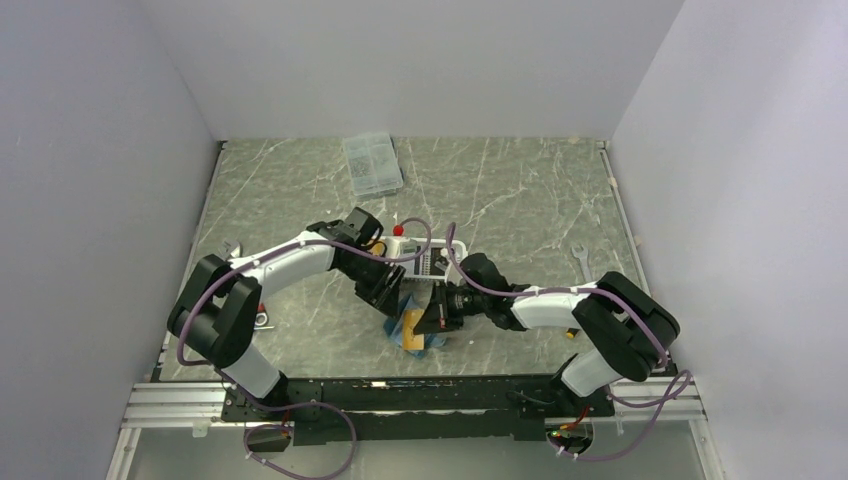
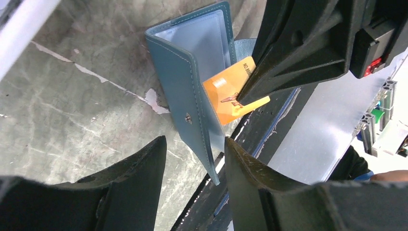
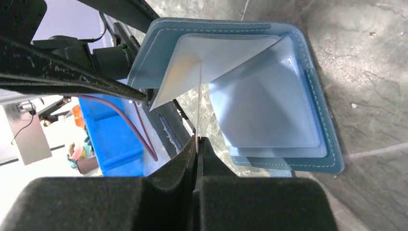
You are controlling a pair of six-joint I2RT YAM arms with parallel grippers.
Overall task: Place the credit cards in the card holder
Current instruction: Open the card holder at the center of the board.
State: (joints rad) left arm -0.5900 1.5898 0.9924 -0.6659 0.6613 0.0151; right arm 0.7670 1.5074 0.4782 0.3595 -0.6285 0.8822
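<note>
**Orange card** (image 2: 230, 94): pinched at its outer end between the closed tips of the right claw (image 3: 198, 142); its far end reaches into the fold of the wallet (image 2: 179, 79), against the clear inner sleeves; whether it sits in a slot cannot be told. In the right wrist view the card appears edge-on, a thin line running straight ahead of the claw tips into the open wallet.

**Wallet:** teal, half open like a book on the table (image 1: 520, 190), one cover raised; it lies just ahead of both claws and between them; a small snap shows on the outer cover facing the left claw (image 2: 195, 144).

**Left claw:** jaws apart at a middling width; the lower corner of the wallet cover lies in the gap; neither of the fingers (image 2: 139, 178) is seen pressing on it; nothing held.

**Surroundings, overhead view:** a white container (image 1: 430, 258) just beyond the two claws; a clear box (image 1: 372, 165) well beyond the left claw, near the far wall; a wrench (image 1: 578, 258) well off to the right of the right claw.
</note>
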